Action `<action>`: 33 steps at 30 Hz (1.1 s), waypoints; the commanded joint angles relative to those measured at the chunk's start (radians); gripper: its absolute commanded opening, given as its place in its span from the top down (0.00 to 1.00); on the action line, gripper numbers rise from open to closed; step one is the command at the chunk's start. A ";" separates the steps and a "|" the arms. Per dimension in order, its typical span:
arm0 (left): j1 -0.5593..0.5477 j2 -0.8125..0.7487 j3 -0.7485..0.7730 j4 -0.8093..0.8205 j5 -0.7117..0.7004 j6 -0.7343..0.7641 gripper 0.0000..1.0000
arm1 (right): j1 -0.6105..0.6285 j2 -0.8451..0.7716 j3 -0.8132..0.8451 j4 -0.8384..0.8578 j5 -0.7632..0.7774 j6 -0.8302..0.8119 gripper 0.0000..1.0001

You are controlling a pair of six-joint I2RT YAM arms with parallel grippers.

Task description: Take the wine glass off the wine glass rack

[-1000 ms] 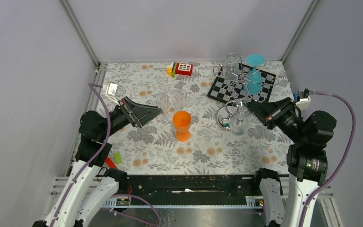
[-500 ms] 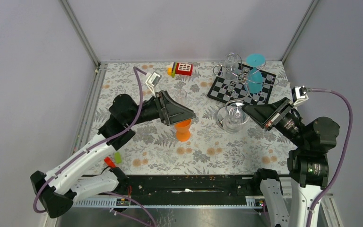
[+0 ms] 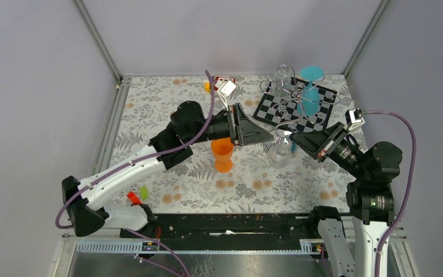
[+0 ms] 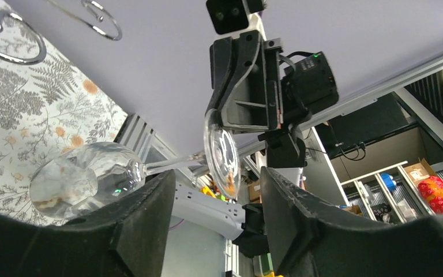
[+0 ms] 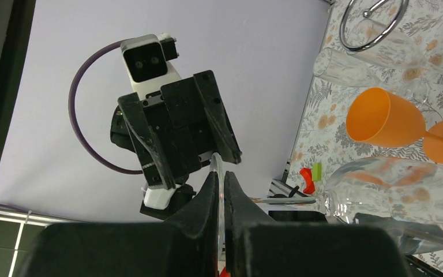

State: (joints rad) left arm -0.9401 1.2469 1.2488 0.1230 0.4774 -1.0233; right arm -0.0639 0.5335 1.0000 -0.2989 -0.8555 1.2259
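The wine glass (image 3: 278, 154) is hanging in the air over the floral tablecloth (image 3: 167, 115), just in front of the wine glass rack (image 3: 293, 99) and clear of its wire arms. It is lying tilted, with the bowl low and toward you and the foot raised. You are seeing only the cloth's pattern through the bowl.

Your right gripper (image 5: 220, 180) is pinching the thin round foot edge-on, with its jaws closed tight on the rim. Your left gripper (image 4: 216, 180) is facing it from the other side with its jaws spread wide. In the left wrist view the stem and foot are showing in the gap between those fingers. You cannot tell from these views whether the fingers are touching the glass.

The rack is standing on the cloth in front of the checkered board (image 3: 323, 112) at the far right of the table. A teal goblet (image 3: 310, 95) is hanging on the rack foot-up, and a second clear glass (image 3: 282, 75) is sitting at its far-left curl.

An orange goblet (image 3: 222, 149) is standing upright on the cloth, just beside and below your left wrist. Its cup is showing empty in the right wrist view. In that same view, a clear tumbler (image 5: 375, 55) is resting on the cloth beyond the goblet.
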 commanded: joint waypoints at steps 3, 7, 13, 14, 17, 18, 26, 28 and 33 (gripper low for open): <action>-0.034 0.065 0.059 0.032 0.000 -0.033 0.47 | 0.013 -0.012 -0.037 0.136 -0.025 0.030 1.00; -0.037 0.076 0.050 0.064 0.015 -0.060 0.53 | 0.016 -0.011 -0.056 0.168 -0.025 0.037 1.00; -0.040 0.103 0.024 0.138 0.064 -0.131 0.82 | 0.021 -0.003 -0.073 0.200 -0.040 0.027 1.00; -0.040 0.104 0.018 0.151 0.068 -0.141 0.83 | 0.022 -0.002 -0.074 0.203 -0.043 0.025 1.00; -0.041 0.107 0.012 0.170 0.073 -0.153 0.83 | 0.027 0.003 -0.082 0.213 -0.051 0.021 1.00; -0.040 0.108 0.013 0.171 0.074 -0.154 0.81 | 0.029 0.003 -0.084 0.214 -0.052 0.017 1.00; -0.040 0.120 0.014 0.185 0.086 -0.164 0.92 | 0.038 0.009 -0.086 0.206 -0.061 -0.011 1.00; -0.038 0.115 0.009 0.186 0.085 -0.159 1.00 | 0.039 0.013 -0.084 0.201 -0.060 -0.016 0.96; -0.026 0.060 -0.024 0.183 0.070 -0.128 1.00 | 0.038 0.008 -0.093 0.234 -0.032 -0.016 0.43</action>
State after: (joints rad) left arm -0.9714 1.3682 1.2430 0.2020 0.5308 -1.1763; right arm -0.0357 0.5381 0.9100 -0.1413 -0.8768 1.2148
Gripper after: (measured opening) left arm 0.040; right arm 0.408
